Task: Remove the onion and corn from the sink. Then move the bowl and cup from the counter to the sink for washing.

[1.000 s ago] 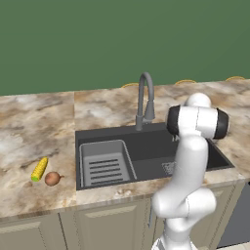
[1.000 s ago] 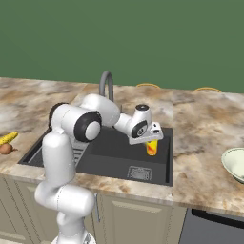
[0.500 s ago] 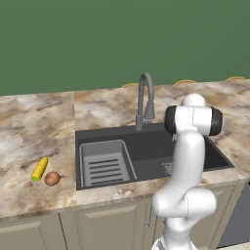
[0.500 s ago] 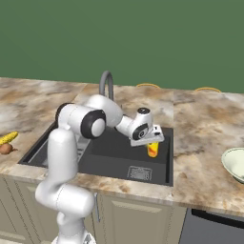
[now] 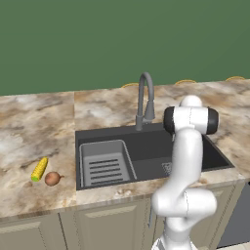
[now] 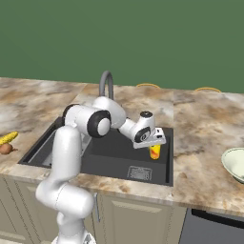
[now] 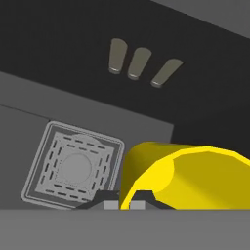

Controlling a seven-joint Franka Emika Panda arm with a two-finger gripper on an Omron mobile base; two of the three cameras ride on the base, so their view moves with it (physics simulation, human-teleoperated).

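My gripper [image 6: 154, 143] is shut on the rim of the yellow cup [image 6: 155, 152], which hangs inside the dark grey sink [image 6: 110, 157] near its right wall. In the hand view the cup [image 7: 188, 175] hangs from my gripper [image 7: 123, 201], to the right of the square drain grate [image 7: 73, 168]. The corn [image 5: 39, 169] and the reddish-brown onion [image 5: 52, 178] lie on the counter [image 5: 29, 141] left of the sink [image 5: 151, 155]. The pale cream-green bowl [image 6: 235, 164] rests on the counter at the far right.
A grey gooseneck faucet [image 5: 145, 100] rises behind the basin. A lighter ribbed rack [image 5: 105, 163] fills the sink's left part. My white arm [image 5: 188, 161] stands over the sink's right side. Three slots [image 7: 139, 63] mark the sink's wall.
The gripper has carried the cup a little to the right and lower into the sink. Corn, onion and bowl have not moved.
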